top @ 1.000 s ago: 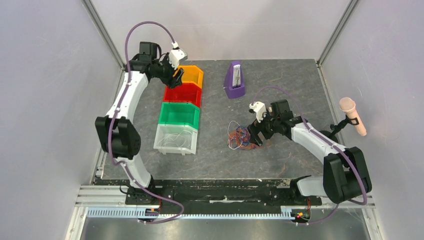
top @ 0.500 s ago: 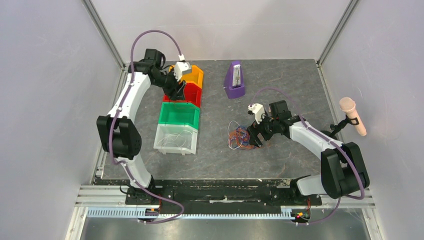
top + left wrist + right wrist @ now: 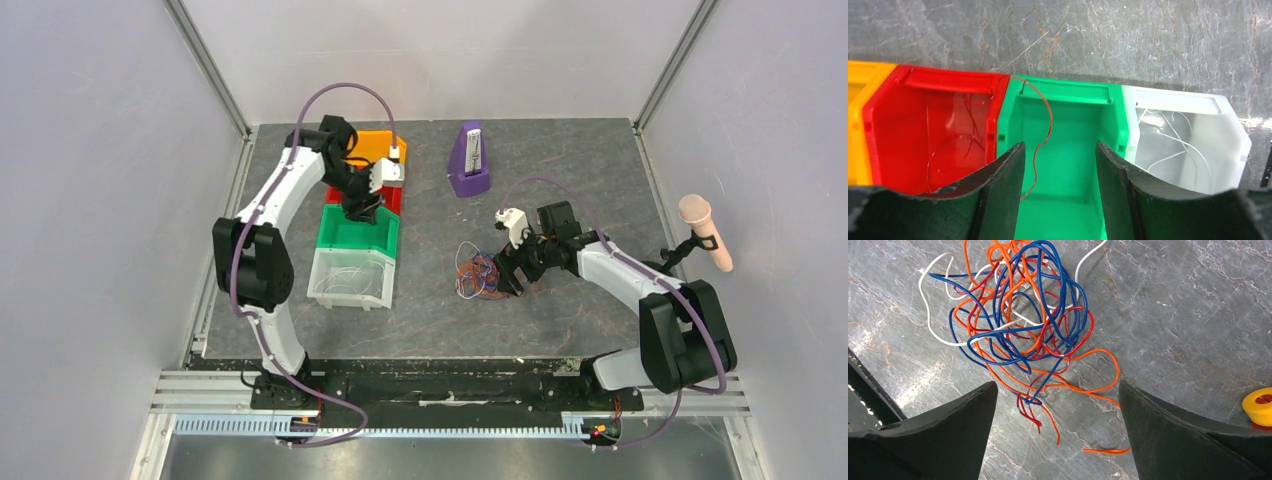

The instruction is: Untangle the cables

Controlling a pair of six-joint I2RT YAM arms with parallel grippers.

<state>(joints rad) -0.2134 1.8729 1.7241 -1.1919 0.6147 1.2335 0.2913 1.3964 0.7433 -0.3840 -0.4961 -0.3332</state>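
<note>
- The cables [image 3: 1018,330] lie in a messy ball on the grey table [image 3: 580,320], between the row of bins and the right arm.
- The ball is about round, so it has no clear long side. Blue, orange, red and white loops cross over each other in it.
- A short orange piece [image 3: 1105,450] lies flat on its own just beside the ball. It runs side to side in the right wrist view.
- The right gripper [image 3: 1055,390] hangs over the edge of the ball. Its fingers are wide apart and hold nothing.
- The left gripper [image 3: 1058,150] is over the green bin [image 3: 1063,92], with its fingers apart.
- A thin red wire [image 3: 1049,117] lies in the green bin. It runs in a wavy line from the far wall toward the gripper. I cannot tell if its near end touches a finger.
- The red bin [image 3: 898,125] holds thin red wires. The white bin [image 3: 1228,135] holds white wires [image 3: 1173,131]. The orange bin [image 3: 855,100] is at the end of the row.
- A purple stand [image 3: 469,160] is at the far side of the table. Its marks are too small to read.
</note>
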